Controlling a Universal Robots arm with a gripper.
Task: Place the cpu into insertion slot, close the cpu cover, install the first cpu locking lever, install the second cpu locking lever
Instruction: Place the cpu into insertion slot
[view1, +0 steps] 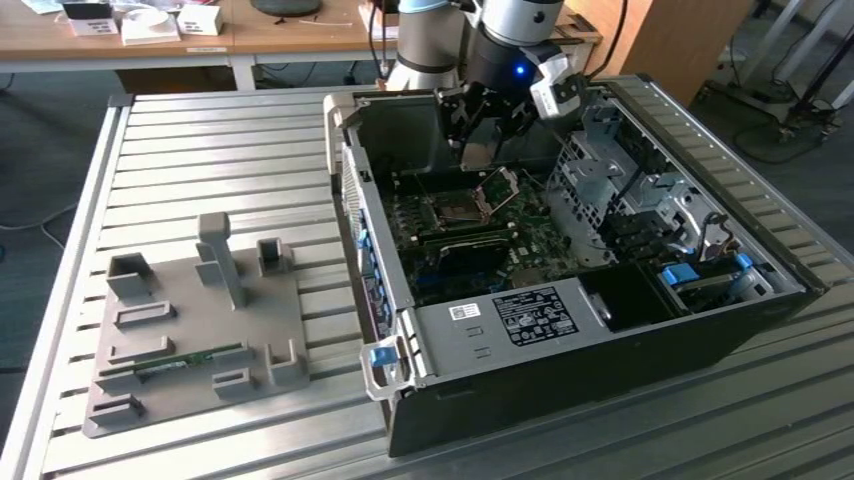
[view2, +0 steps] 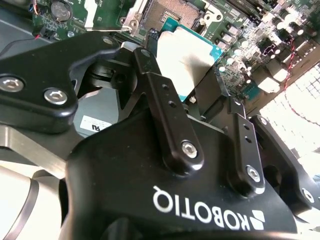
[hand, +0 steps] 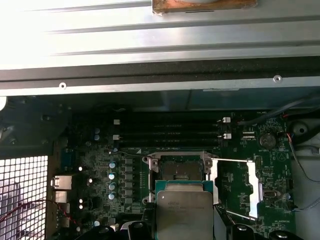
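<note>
My gripper (view1: 478, 145) hangs inside the open computer case (view1: 561, 330), shut on the cpu (hand: 185, 210), a flat square chip with a silver top and a teal edge. In the second wrist view the black fingers (view2: 167, 107) clamp the cpu (view2: 187, 57) by two opposite edges. The chip is held above the green motherboard, close beside the insertion slot (hand: 177, 170), whose dark pin field lies bare. The cpu cover (hand: 254, 187), a silvery plate with a square window, is swung open to one side of the slot (view1: 461, 208). From the exterior view the cover (view1: 503, 188) stands upright.
Long black memory slots (hand: 170, 131) run just beyond the socket. A drive cage (view1: 627, 190) fills the case's side toward the exterior view's right. On the ribbed metal table (view1: 214, 150), a grey fixture plate (view1: 200, 330) holds a green memory stick (view1: 174, 365).
</note>
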